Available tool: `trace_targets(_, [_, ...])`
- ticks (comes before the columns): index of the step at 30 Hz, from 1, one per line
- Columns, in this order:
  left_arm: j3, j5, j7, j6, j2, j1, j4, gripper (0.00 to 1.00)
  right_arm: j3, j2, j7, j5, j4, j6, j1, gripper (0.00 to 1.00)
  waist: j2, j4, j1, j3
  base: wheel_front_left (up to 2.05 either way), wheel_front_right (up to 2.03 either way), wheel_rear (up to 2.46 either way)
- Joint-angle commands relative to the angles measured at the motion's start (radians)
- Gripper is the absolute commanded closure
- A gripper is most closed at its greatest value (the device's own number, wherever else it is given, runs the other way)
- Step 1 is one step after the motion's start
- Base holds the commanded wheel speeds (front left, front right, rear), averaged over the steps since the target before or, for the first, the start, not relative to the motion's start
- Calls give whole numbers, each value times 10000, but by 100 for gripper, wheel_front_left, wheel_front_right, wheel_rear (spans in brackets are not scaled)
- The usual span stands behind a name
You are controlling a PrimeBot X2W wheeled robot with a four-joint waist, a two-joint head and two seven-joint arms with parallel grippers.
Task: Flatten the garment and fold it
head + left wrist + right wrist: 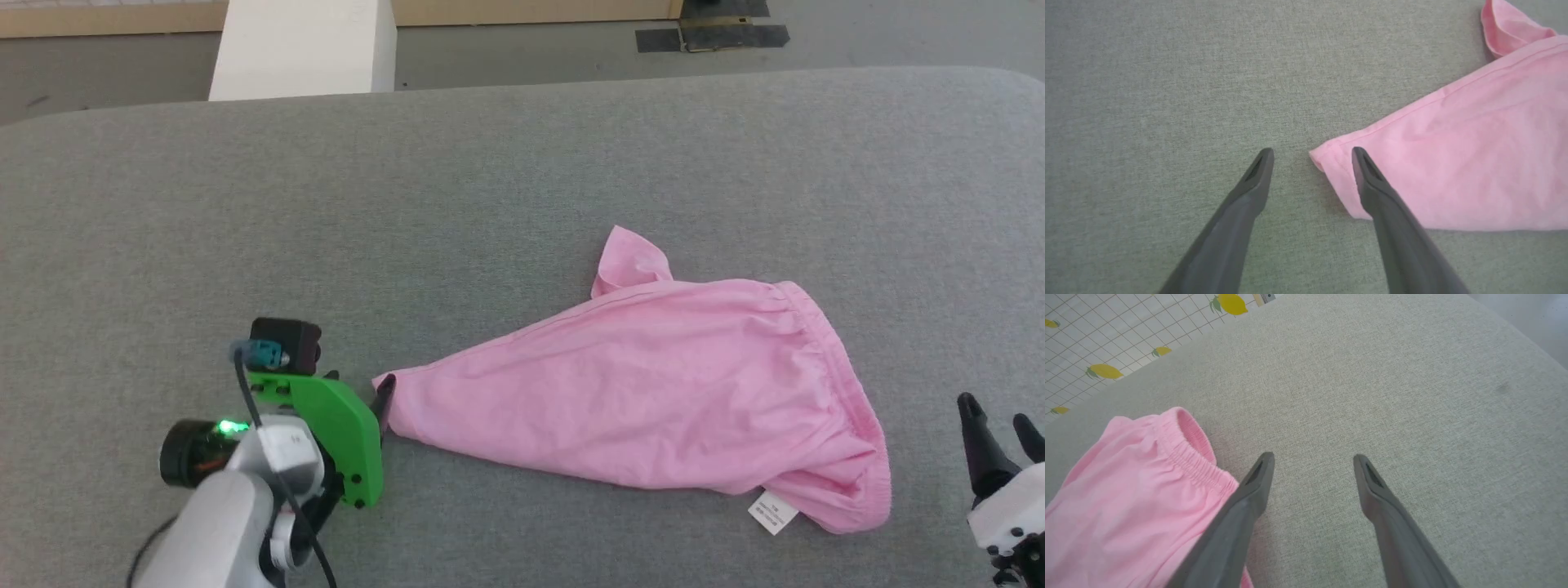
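Garment (653, 384), head view: lies on grey counter (490, 163) as a rough wedge, narrow tip twd left gripper (380, 394), gathered waistband end near right gripper (996, 412). Not flat yet: flap (629, 257) turned over at far edge, and cloth bunched by white label (771, 513). Risk: folding now would lock those creases in.

Left wrist view: left gripper (1311, 152) has jaws spread, holding nothing, straddling tip of garment (1453, 163), w/ one finger over the pink and the other over bare counter. Can't tell if it touches. Risk: closing here nips only the hem edge, and thin cloth slips out on the pull. Or fingers push the tip & ruck it.

Right wrist view: right gripper (1313, 456) has jaws spread, empty, over bare counter, waistband (1196, 457) just beside one finger. Risk: closing as is gets nothing. Reaching in may catch one layer only, so waistband twists instead of spreading. Uneven pull from the ends could drag the whole garment sideways, bc nothing pins it.
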Motion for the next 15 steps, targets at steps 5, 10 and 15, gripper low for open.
trace_targets(5, [-352, 92, 881, -243, 260, -693, 522, 0, 284, 3, -195, 217, 125, -15, -143, 0, -1, -357, 0, 272, 0, 0, 0])
trace_targets(10, [-557, -41, 1331, -429, 309, -734, 1277, 56, 419, 3, -398, 284, 244, -15, -160, 0, -1, -554, 0, 419, 0, 0, 0])
trace_targets(15, [-335, -387, 672, -527, 66, -661, 1355, 100, 478, 3, -435, 100, 135, -15, -236, 0, -1, -515, 0, 482, 0, 0, 0])
